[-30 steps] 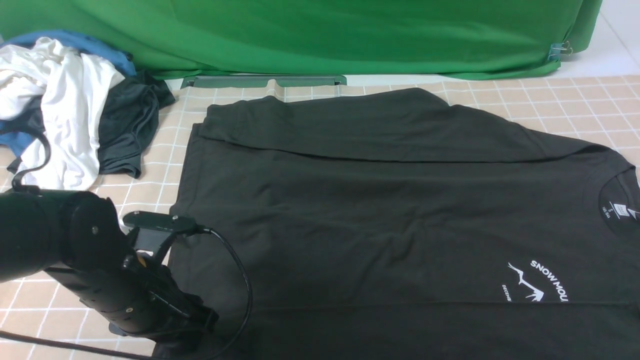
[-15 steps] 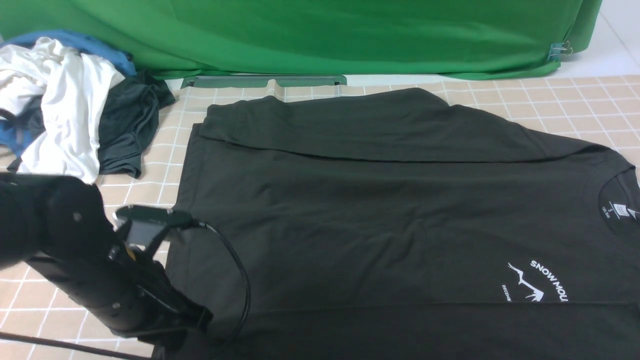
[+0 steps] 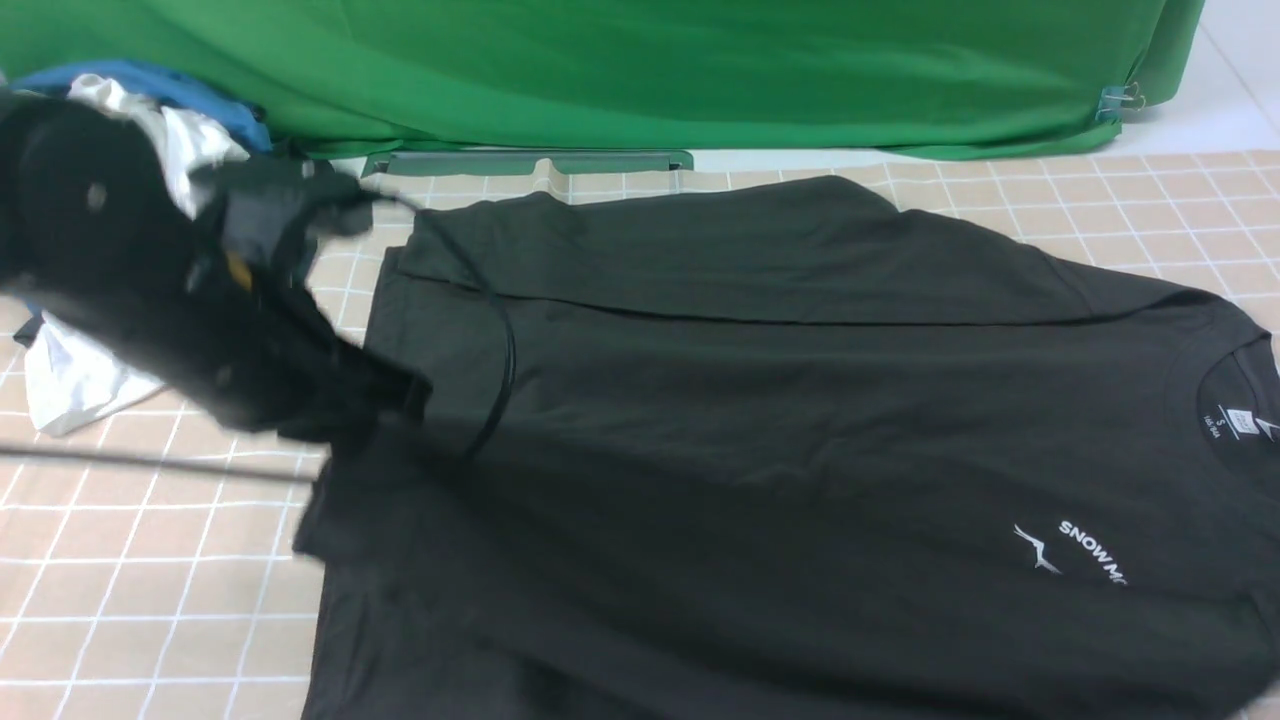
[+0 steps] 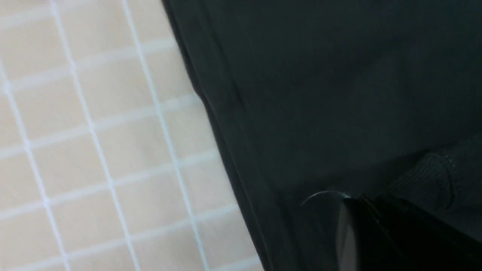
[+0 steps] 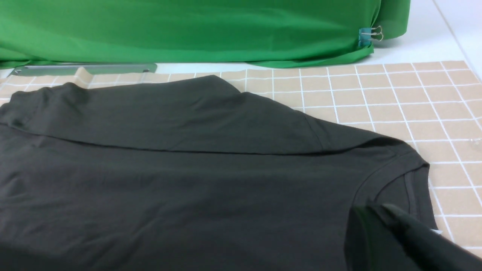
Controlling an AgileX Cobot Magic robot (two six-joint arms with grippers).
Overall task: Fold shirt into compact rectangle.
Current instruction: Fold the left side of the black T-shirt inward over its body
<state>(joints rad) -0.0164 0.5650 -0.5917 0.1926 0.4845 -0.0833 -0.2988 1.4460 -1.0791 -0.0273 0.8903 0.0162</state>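
The black shirt (image 3: 800, 420) lies spread over the checked mat, collar to the right, with its white logo (image 3: 1085, 555) partly covered by a fold and its neck label (image 3: 1240, 420) showing. My left gripper (image 3: 390, 400) is shut on the shirt's near-left hem and holds it raised above the mat; the arm is blurred. In the left wrist view the gripper (image 4: 350, 210) pinches dark cloth (image 4: 339, 94). In the right wrist view my right gripper (image 5: 371, 210) is shut above the dark cloth, beside the collar (image 5: 399, 177). The right arm is outside the front view.
A heap of white (image 3: 70, 380) and blue clothes (image 3: 200, 100) sits at the far left, partly behind my left arm. A green backdrop (image 3: 650, 70) hangs at the back, with a metal bar (image 3: 520, 160) at its foot and a clip (image 3: 1120, 98) on the right.
My left gripper shut on the shirt's near-left hem and rose up and away, pulling that corner off the mat. The near part of the shirt shifted and now covers part of the logo.
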